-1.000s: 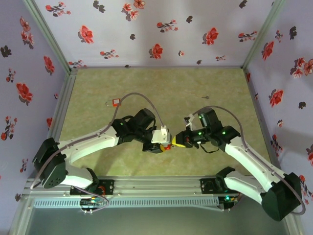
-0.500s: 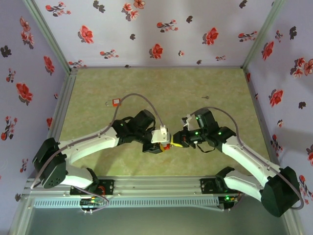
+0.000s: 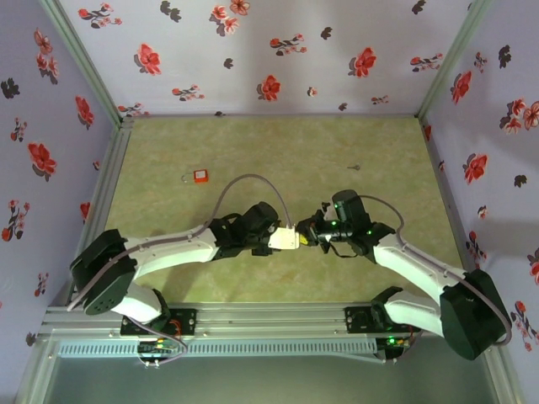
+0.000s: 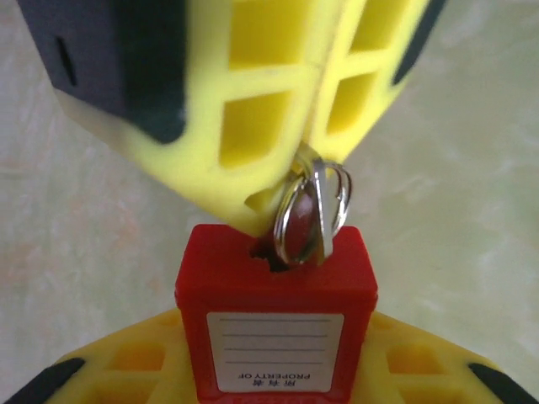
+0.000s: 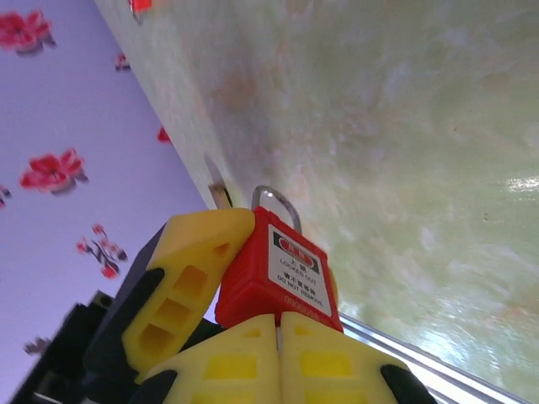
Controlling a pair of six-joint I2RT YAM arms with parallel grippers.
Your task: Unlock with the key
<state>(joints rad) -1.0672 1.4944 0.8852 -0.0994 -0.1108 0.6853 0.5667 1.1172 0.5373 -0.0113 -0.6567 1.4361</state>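
Note:
A red padlock (image 4: pixel 276 320) with a white label sits between my left gripper's (image 4: pixel 278 374) yellow fingers (image 4: pixel 126 362), which are shut on its body. In the left wrist view, the right gripper's yellow fingers (image 4: pixel 253 101) press together over a key whose silver ring (image 4: pixel 313 215) hangs at the keyhole on the padlock's bottom end. In the right wrist view the padlock (image 5: pixel 282 278) points its steel shackle (image 5: pixel 278 202) away, just beyond my shut right gripper (image 5: pixel 278 337). From the top view the left gripper (image 3: pixel 288 241) and right gripper (image 3: pixel 313 237) meet tip to tip at the table's middle front.
A second small red padlock (image 3: pixel 200 176) lies on the green mat at the left rear. A small loose key (image 3: pixel 356 167) lies at the right rear. The metal rail (image 3: pixel 269 313) runs along the near edge, and floral walls close in three sides.
Both grippers have shifted a little away from the near edge and drawn closer together. The left wrist has rolled, so the padlock is now hidden under it from above.

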